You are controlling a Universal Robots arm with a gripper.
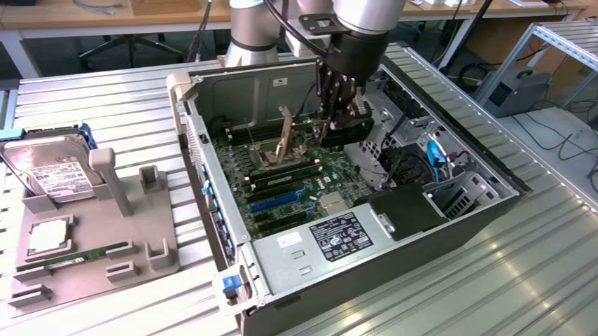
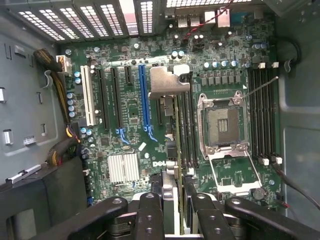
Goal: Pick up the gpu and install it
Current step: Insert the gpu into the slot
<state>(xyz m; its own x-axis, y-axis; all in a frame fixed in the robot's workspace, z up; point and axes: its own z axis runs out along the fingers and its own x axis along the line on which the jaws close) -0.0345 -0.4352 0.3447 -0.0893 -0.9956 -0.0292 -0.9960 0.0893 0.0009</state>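
Pincer [image 1: 329, 124] grips the gpu [image 2: 170, 150] edge-on above the motherboard [image 2: 130, 107] — cables [image 1: 432, 162] apparently just beside.

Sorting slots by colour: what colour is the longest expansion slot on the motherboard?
Blue; the long blue expansion slot shows best in the wrist view.

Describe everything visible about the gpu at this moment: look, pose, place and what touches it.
The gpu is a thin dark card seen edge-on, with a silver metal end bracket bent at its far end. It hangs upright, clamped between the fingers of the gripper, inside the open computer case above the green motherboard, near the blue expansion slot. Its lower edge has not reached a slot.
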